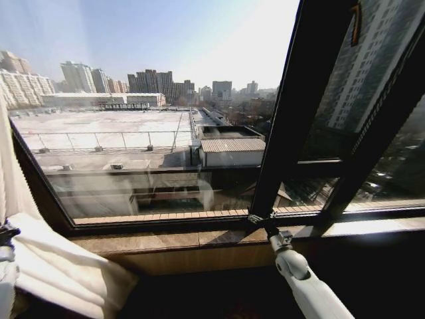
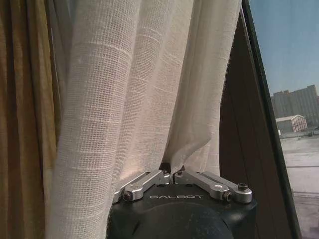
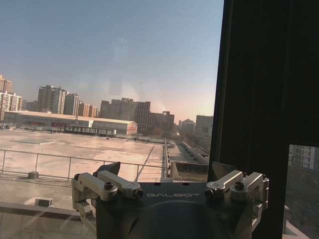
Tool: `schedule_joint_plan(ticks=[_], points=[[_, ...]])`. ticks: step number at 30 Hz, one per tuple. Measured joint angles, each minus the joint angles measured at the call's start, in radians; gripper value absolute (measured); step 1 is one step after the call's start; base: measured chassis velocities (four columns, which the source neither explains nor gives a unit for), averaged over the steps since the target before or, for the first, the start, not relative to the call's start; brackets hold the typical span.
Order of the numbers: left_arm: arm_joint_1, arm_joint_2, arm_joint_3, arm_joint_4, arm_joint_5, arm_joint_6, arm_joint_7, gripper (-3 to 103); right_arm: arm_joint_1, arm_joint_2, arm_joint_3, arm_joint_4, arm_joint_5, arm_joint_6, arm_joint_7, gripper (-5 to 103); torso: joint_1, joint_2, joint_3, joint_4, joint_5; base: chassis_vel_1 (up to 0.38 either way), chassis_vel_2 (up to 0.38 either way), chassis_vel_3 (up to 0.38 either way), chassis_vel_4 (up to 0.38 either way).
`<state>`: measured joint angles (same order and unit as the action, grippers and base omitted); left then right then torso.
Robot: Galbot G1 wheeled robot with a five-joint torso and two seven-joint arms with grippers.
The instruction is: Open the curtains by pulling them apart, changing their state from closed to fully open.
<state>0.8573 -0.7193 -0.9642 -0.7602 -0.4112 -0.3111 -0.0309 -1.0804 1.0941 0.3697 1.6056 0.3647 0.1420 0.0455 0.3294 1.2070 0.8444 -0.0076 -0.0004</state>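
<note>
A white sheer curtain [image 1: 9,174] hangs bunched at the far left edge of the window, and its pale folds [image 1: 60,266] pile up below. In the left wrist view the pleated curtain [image 2: 129,89] hangs right in front of my left gripper [image 2: 172,172], which is shut on a fold of it. That left gripper [image 1: 5,236] sits at the left edge of the head view, against the fabric. My right gripper [image 1: 260,218] is held up at the foot of the dark window frame bar [image 1: 292,113]. The right gripper [image 3: 167,172] is open with nothing between its fingers.
A stone window sill [image 1: 166,240] runs under the glass. The pane [image 1: 146,100] looks out on rooftops and city buildings. A second dark frame bar [image 1: 378,139] slants at the right. A beige drape [image 2: 20,124] hangs beside the sheer fabric.
</note>
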Motion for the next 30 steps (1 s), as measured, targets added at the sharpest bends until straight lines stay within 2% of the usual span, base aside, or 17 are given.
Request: schedule_joint_plan(ticks=[4, 11, 15, 16, 17, 19, 20, 22, 25, 26, 28, 29, 30], points=[[0.004, 0.004, -0.003, -0.004, -0.001, -0.003, 0.001, 0, 0.0, 0.0, 0.0, 0.0, 0.0, 0.0, 0.0, 100, 0.0, 0.0, 0.0, -0.0002, -0.0002, 0.0, 0.0, 0.0, 0.0], [0.03, -0.04, 0.001, -0.055, -0.003, 0.003, -0.003, 0, 0.0, 0.0, 0.0, 0.0, 0.0, 0.0, 0.0, 100, 0.0, 0.0, 0.0, -0.0006, 0.0001, 0.0, 0.0, 0.0, 0.0], [0.076, -0.074, -0.006, -0.132, -0.009, 0.04, -0.014, -1, 0.0, 0.0, 0.0, 0.0, 0.0, 0.0, 0.0, 100, 0.0, 0.0, 0.0, -0.0005, 0.0, 0.0, 0.0, 0.0, 0.0], [0.1, -0.092, -0.013, -0.177, -0.008, 0.058, -0.014, 4, 0.0, 0.0, 0.0, 0.0, 0.0, 0.0, 0.0, 100, 0.0, 0.0, 0.0, -0.0004, 0.0002, 0.0, 0.0, 0.0, 0.0], [0.123, -0.11, -0.018, -0.22, -0.006, 0.065, -0.012, 4, 0.0, 0.0, 0.0, 0.0, 0.0, 0.0, 0.0, 100, 0.0, 0.0, 0.0, -0.0003, 0.0003, 0.0, 0.0, 0.0, 0.0], [0.181, -0.158, -0.038, -0.319, 0.009, 0.069, -0.006, 15, 0.0, 0.0, 0.0, 0.0, 0.0, 0.0, 0.0, 100, 0.0, 0.0, 0.0, -0.0008, 0.0006, 0.0, 0.0, 0.0, 0.0], [0.181, -0.158, -0.038, -0.319, 0.009, 0.069, -0.006, 15, 0.0, 0.0, 0.0, 0.0, 0.0, 0.0, 0.0, 100, 0.0, 0.0, 0.0, -0.0008, 0.0006, 0.0, 0.0, 0.0, 0.0], [0.282, -0.229, -0.065, -0.455, 0.014, 0.078, -0.006, 26, 0.0, 0.0, 0.0, 0.0, 0.0, 0.0, 0.0, 100, 0.0, 0.0, 0.0, -0.0009, 0.0004, 0.0, 0.0, 0.0, 0.0], [0.382, -0.301, -0.078, -0.582, 0.013, 0.079, -0.006, 36, 0.0, 0.0, 0.0, 0.0, 0.0, 0.0, 0.0, 100, 0.0, 0.0, 0.0, -0.0003, 0.0004, 0.0, 0.0, 0.0, 0.0], [0.382, -0.301, -0.078, -0.582, 0.013, 0.079, -0.006, 36, 0.0, 0.0, 0.0, 0.0, 0.0, 0.0, 0.0, 100, 0.0, 0.0, 0.0, -0.0003, 0.0004, 0.0, 0.0, 0.0, 0.0], [0.458, -0.364, -0.071, -0.695, -0.003, 0.075, -0.001, 47, 0.0, 0.0, 0.0, 0.0, 0.0, 0.0, 0.0, 100, 0.0, 0.0, 0.0, -0.0003, 0.0004, 0.0, 0.0, 0.0, 0.0], [0.484, -0.389, -0.06, -0.74, -0.02, 0.067, 0.012, 53, 0.0, 0.0, 0.0, 0.0, 0.0, 0.0, 0.0, 100, 0.0, 0.0, 0.0, -0.0004, 0.0006, 0.0, 0.0, 0.0, 0.0], [0.504, -0.41, -0.05, -0.775, -0.038, 0.057, 0.03, 53, 0.0, 0.0, 0.0, 0.0, 0.0, 0.0, 0.0, 100, 0.0, 0.0, 0.0, -0.0004, 0.0004, 0.0, 0.0, 0.0, 0.0]])
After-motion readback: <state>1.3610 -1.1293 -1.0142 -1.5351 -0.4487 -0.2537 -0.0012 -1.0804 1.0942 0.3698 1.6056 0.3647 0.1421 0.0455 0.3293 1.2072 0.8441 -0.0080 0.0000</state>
